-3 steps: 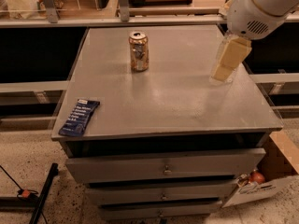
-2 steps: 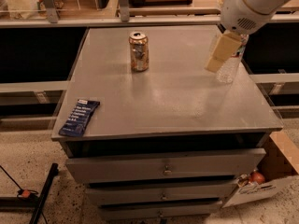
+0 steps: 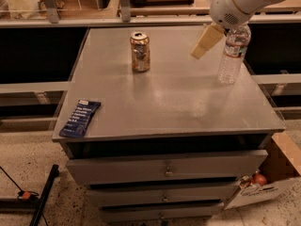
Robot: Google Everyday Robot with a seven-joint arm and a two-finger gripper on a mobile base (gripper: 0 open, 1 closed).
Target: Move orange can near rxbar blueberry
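Observation:
The orange can (image 3: 140, 51) stands upright on the far middle of the grey cabinet top (image 3: 169, 102). The rxbar blueberry (image 3: 79, 118), a flat dark-blue wrapper with white text, lies at the front left corner. My gripper (image 3: 204, 43) hangs above the far right part of the top, to the right of the can and well apart from it, next to a clear water bottle (image 3: 233, 53). One pale finger shows, pointing down and left. The gripper holds nothing that I can see.
The cabinet has several drawers (image 3: 164, 171) below its top. A cardboard box (image 3: 273, 182) sits on the floor at the right. A black stand and cable (image 3: 33, 197) lie on the floor at the left. Shelving (image 3: 94, 4) runs behind the cabinet.
My gripper has moved to the left, off the water bottle, which now stands uncovered at the right. The can and the bar have not moved.

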